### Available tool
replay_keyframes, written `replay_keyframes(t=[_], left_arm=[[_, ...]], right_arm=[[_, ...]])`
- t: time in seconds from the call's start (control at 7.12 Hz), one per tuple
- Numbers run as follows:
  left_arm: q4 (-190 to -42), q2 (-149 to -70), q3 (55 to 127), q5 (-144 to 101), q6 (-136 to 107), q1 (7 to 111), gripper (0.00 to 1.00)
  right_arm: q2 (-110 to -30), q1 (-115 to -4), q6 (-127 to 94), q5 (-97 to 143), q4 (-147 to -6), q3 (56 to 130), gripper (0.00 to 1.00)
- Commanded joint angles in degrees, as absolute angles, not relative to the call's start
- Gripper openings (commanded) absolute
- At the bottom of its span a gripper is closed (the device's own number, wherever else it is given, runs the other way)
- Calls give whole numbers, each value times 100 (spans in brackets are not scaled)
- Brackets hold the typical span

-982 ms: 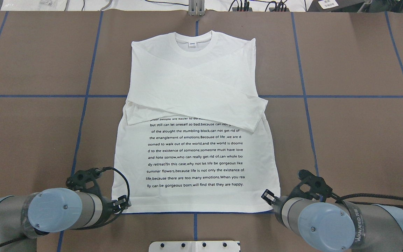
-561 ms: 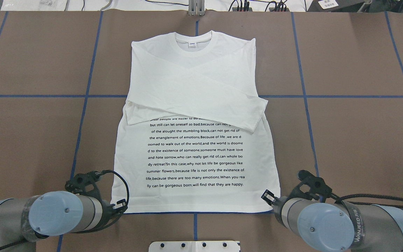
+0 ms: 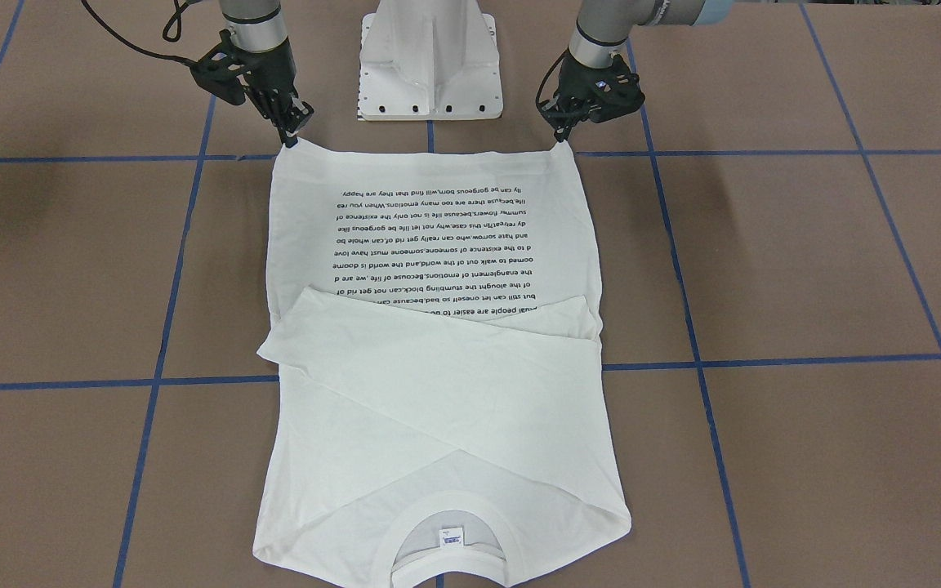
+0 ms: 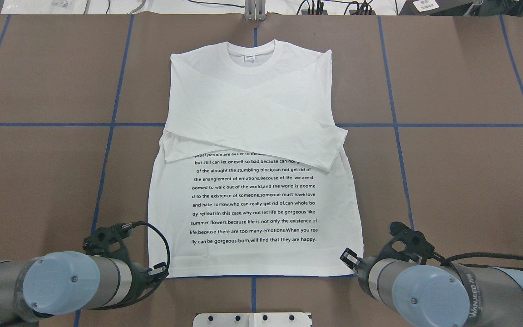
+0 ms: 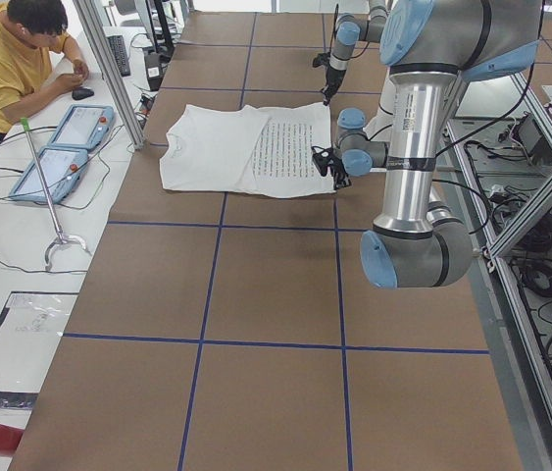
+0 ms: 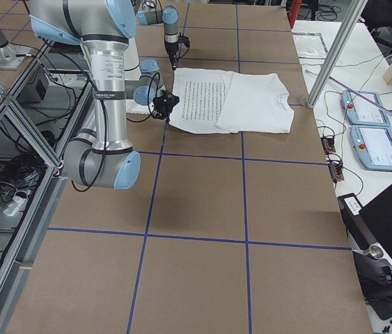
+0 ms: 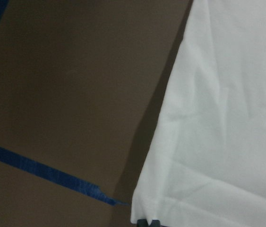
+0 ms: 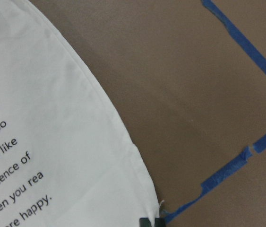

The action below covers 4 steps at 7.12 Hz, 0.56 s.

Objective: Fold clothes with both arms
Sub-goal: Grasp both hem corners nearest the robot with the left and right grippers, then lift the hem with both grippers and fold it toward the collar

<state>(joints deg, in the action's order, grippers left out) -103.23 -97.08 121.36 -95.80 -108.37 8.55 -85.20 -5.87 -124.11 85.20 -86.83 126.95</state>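
Observation:
The white long-sleeved T-shirt (image 4: 252, 113) lies flat on the brown table, collar at the far end, both sleeves folded across the chest, black text toward the near hem. It also shows in the front-facing view (image 3: 438, 408). My left gripper (image 4: 160, 271) (image 3: 559, 140) is shut on the hem's left corner. That corner is puckered at the bottom edge of the left wrist view (image 7: 147, 215). My right gripper (image 4: 347, 256) (image 3: 291, 137) is shut on the hem's right corner, which shows in the right wrist view (image 8: 144, 208). Both corners stay low at the table.
The white pedestal base (image 3: 430, 57) stands just behind the hem, between the arms. Blue tape lines (image 4: 393, 125) grid the table. An operator (image 5: 21, 59) sits at a side bench with two tablets (image 5: 70, 137). Cables and plugs (image 4: 334, 7) lie at the far edge.
My left arm has drawn back a little toward the robot, and its gripper has closed on the hem's left corner. My right arm has barely moved. The shirt's body has not moved.

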Motion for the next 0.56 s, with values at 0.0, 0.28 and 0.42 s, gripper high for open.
replay_keyframes(t=[0.0,0.28,0.42], left_arm=[[-10336,-9703,12601,-9554,-11291,266,0],[-10310,-9668,13216,-9571,-11259,438,0],[-10310,-9711,13428,-9632,-10980,1075,0]], right_arm=[[-9023,-178,-12454,8710,-8736,13304,0],[-9158,-236,-12454,8728,-8763,13797,0],[-9071,-681,-12428,8736,-8763,13790,0]])
